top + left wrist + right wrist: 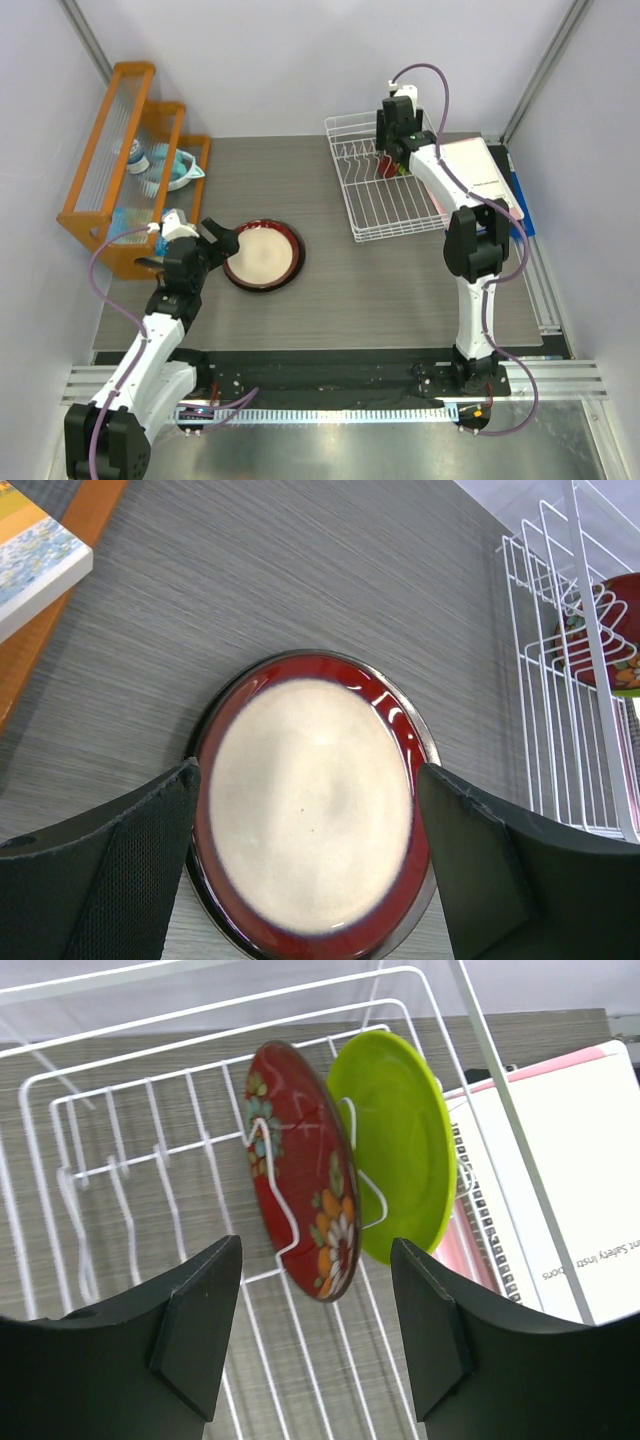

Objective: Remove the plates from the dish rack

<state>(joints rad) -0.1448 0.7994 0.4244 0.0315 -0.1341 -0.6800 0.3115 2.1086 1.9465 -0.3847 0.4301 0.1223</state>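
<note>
Bench [400, 290], viewed from overhead. The dish rack [385, 205] sits at the far right. Two plates stand on edge between its prongs. The dark red plate with flower marks [300, 1160] is tilted, and the lime green plate [400, 1150] is just behind it, close or touching.

The right hand [315, 1260] hovers over the rack, facing the red plate. Its fingers are spread wide and grasp nothing.

The cream plate with dark red rim [263, 255] lies flat on the bench at left centre, well apart from the rack. The left hand [308, 780] is well above it and released, not touching it.

An orange wooden shelf [110, 150] stands at far left. A white booklet [560, 1180] lies just beside the rack.
</note>
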